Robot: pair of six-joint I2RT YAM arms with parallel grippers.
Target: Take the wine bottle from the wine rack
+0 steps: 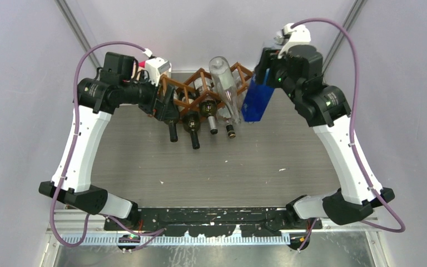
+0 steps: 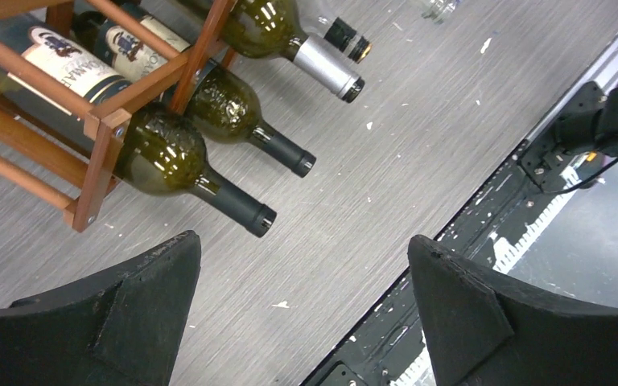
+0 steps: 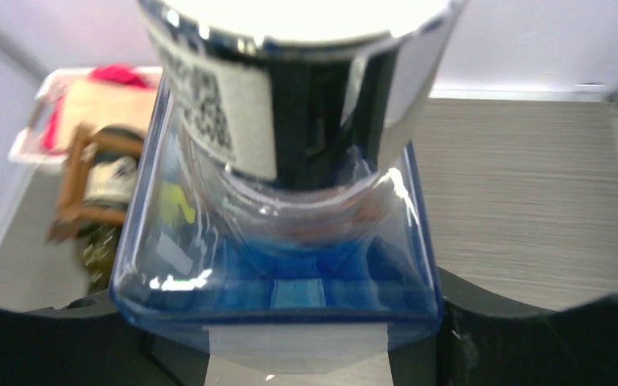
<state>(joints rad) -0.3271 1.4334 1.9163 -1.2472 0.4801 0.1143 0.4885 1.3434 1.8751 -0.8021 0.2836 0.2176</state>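
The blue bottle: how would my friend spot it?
Look at the brown wine rack at the table's far side. Just to its right, the right arm's fingers hold the blue bottle. It is flat-sided and blue, while the clear bottle and green bottles are round.

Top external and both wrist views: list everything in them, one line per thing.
wine rack: one, brown wood, far middle of the table.
dark wine bottles: three, green glass, lying in the rack, necks toward the arm bases.
clear bottle: one, colourless, lying on top of the rack.
blue bottle: one, see-through blue, labelled, at the rack's right end.
white basket: one, white, something red inside, behind the rack's left end.
table: one, grey wood grain.
left end effector: black, open, by the rack's left end.
right end effector: black, closed on the blue bottle.
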